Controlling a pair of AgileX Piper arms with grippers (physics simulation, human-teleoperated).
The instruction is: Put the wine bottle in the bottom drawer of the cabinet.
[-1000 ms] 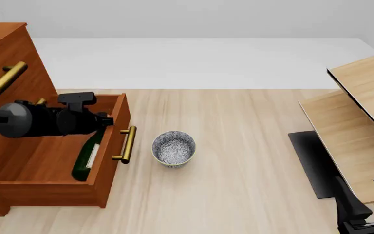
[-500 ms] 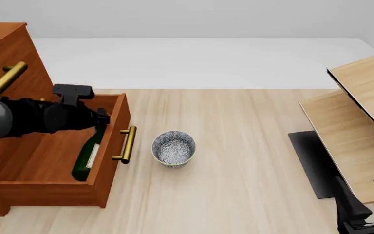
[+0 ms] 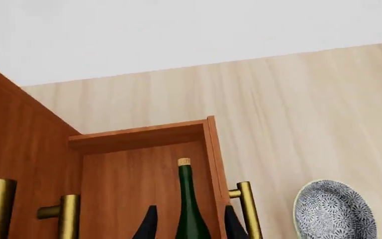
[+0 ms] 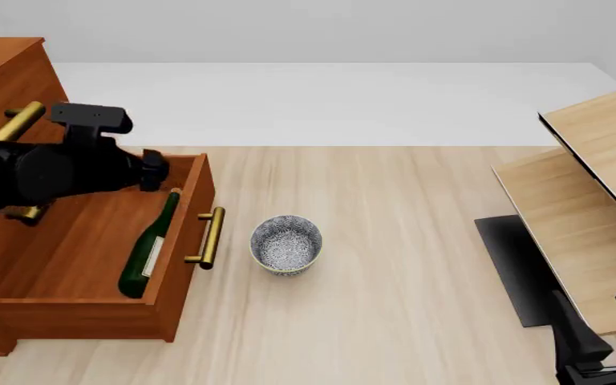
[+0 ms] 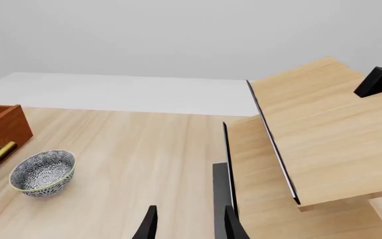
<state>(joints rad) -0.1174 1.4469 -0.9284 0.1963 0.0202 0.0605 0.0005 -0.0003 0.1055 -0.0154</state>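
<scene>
— Hovering over the bottom drawer (image 4: 83, 257), is the left gripper (image 3: 189, 224) gripping anything?

— No; its fingers are spread, apart from the wine bottle (image 4: 151, 245).

— Where does the bottle lie?

— Flat inside the cabinet's (image 4: 3, 76) pulled-out drawer, beside its front panel. The right gripper (image 5: 189, 224) is parted too, empty, well apart from the speckled bowl (image 4: 285, 245).

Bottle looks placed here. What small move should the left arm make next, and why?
Probably keep lifting the left gripper clear, then push the bottom drawer shut by its brass bar handle. The slim dark green wine bottle lies flat inside the open reddish-brown drawer, and the open fingers hold nothing.
</scene>
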